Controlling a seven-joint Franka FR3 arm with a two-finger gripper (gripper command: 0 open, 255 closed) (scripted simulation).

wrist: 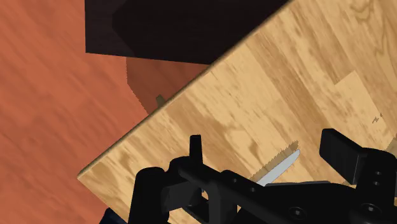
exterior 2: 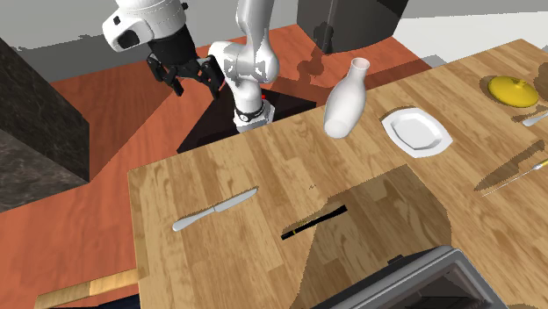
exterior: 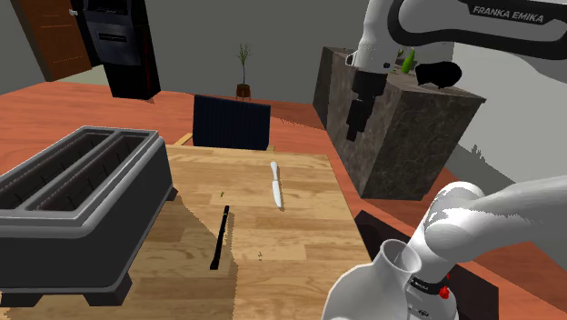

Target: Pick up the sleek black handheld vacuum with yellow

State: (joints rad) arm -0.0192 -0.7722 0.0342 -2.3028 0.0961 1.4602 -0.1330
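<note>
A black rounded thing lies by a green bottle on top of a dark stone block (exterior: pixel 400 136) at the shoulder view's upper right, partly behind my arm. My black gripper (exterior: pixel 353 130) hangs in front of the block's left part, lower than the rounded thing and apart from it. From the second exterior view the gripper (exterior 2: pixel 169 81) is over the orange floor past the wooden table's far corner. In the wrist view the fingers (wrist: pixel 195 150) stand apart, the gripper (wrist: pixel 267 156) is open with nothing between them, and below is the table edge (wrist: pixel 159 111).
On the wooden table (exterior: pixel 300 245) lie a table knife (exterior: pixel 274 185), the slim black handheld vacuum with a bit of yellow and a large grey toaster (exterior: pixel 73 209). A white bottle (exterior 2: pixel 344 97), a white plate (exterior 2: pixel 417 130), a yellow lidded object (exterior 2: pixel 514 89) and another knife (exterior 2: pixel 509 171) stand further along. A dark box (exterior: pixel 232 123) sits behind the table.
</note>
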